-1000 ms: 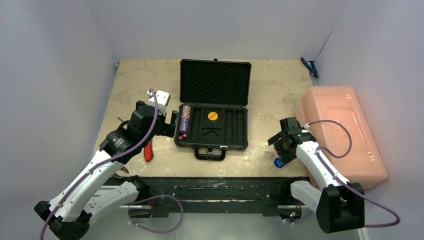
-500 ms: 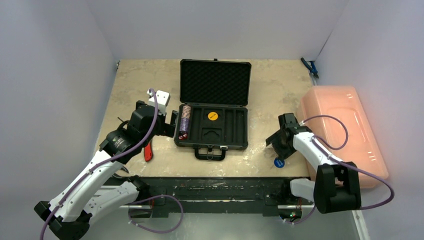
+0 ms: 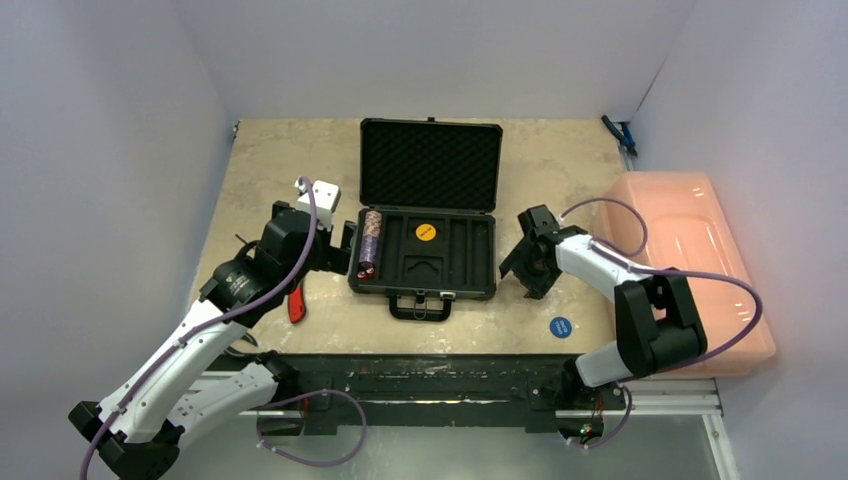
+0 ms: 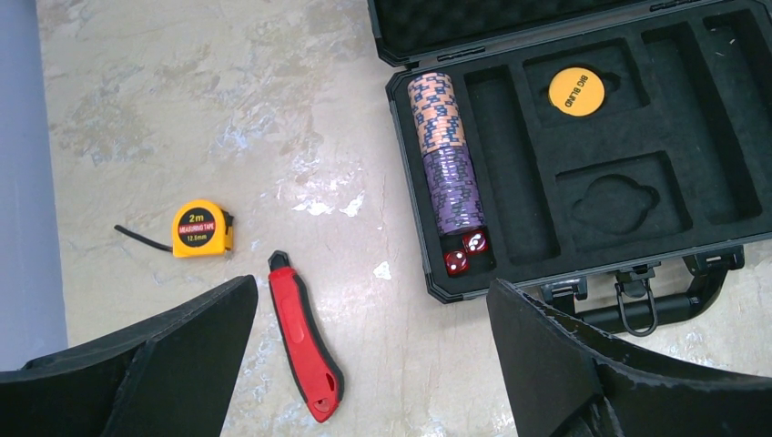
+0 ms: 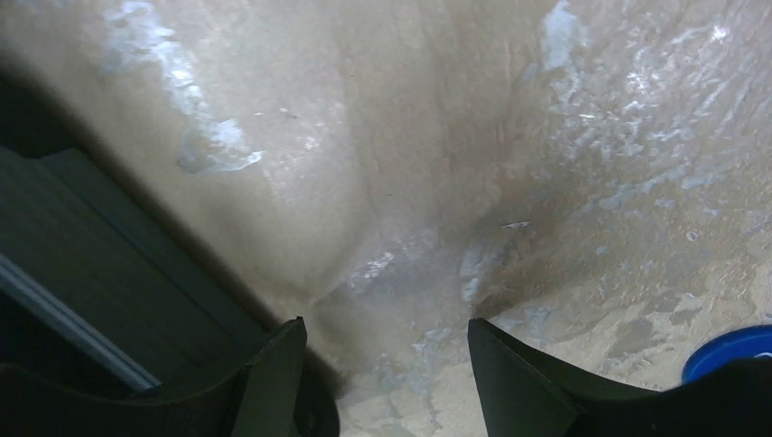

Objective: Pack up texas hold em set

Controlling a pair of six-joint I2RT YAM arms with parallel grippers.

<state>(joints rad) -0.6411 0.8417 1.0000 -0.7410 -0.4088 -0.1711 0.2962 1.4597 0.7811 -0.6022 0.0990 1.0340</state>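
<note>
Red utility knife, yellow tape measure, pink bin

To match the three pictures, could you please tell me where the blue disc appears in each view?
Top external: the blue disc lies on the table near its front edge, to the right of the case.
Left wrist: not in it.
Right wrist: only part of the disc shows, at the lower right edge.
Shared landmark: the case. The dark wall at the left of the right wrist view is probably its side.
</note>
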